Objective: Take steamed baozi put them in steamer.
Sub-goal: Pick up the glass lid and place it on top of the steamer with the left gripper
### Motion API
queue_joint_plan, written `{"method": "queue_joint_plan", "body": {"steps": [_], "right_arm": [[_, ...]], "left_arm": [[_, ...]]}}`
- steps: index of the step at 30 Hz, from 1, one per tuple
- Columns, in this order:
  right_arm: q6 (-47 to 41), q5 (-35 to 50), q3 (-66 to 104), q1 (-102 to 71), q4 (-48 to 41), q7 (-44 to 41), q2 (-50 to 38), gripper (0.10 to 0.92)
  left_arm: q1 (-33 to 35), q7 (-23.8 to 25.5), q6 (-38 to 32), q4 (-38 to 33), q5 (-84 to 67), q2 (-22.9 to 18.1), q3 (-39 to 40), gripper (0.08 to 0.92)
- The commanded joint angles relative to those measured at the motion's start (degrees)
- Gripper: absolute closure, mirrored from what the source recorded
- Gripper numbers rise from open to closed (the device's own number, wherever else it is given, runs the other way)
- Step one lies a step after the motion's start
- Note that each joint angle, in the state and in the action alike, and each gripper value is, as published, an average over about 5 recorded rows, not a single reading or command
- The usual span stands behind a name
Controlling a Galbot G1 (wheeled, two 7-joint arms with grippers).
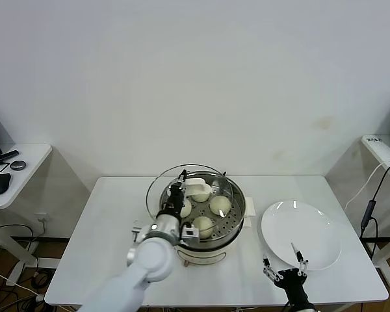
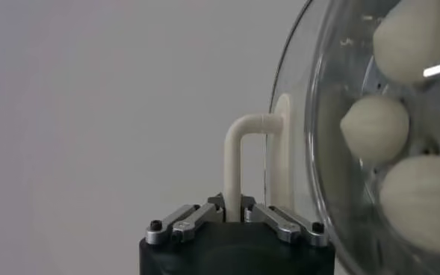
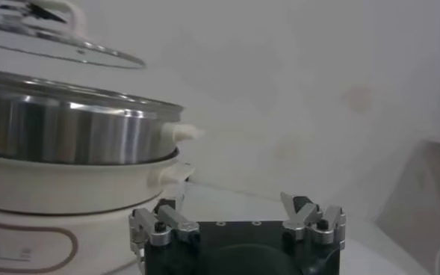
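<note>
Nearest the robot, the right gripper [image 1: 285, 268] hangs at the table's front edge, just in front of the white plate [image 1: 301, 234], its fingers spread wide and holding nothing. The plate sits to the right of the steamer [image 1: 208, 224], apart from it, with bare table [image 1: 110, 221] open on the steamer's left. The left gripper [image 1: 180, 192] is over the steamer's left side, fingers closed narrow on the white handle [image 2: 238, 161] of the glass lid [image 1: 162, 188]. The lid is tilted above the steamer's rim, not seated. Four steamed baozi [image 1: 220, 205] show on the perforated tray inside the steamer, under and beside the lid; behind the steamer the table runs to the wall
</note>
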Motion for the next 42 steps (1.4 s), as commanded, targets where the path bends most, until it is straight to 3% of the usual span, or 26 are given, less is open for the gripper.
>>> {"method": "queue_joint_plan", "body": {"steps": [1, 37, 42], "right_arm": [[-0.1, 1.2, -0.4, 0.1, -0.2, 0.0, -0.2, 0.203], [-0.3, 1.3, -1.1, 0.3, -0.7, -0.2, -0.5, 0.203], [-0.3, 1.3, -1.1, 0.3, -0.5, -0.2, -0.6, 0.203]], "left_arm": [[-2.4, 1.6, 1.6, 5.5, 6.8, -7.0, 3.8, 0.826], [2.8, -0.3, 0.1, 6.9, 9.5, -9.4, 1.1, 0.826], [4.0, -1.0, -0.3, 4.6, 8.1, -9.0, 0.2, 0.823]]}}
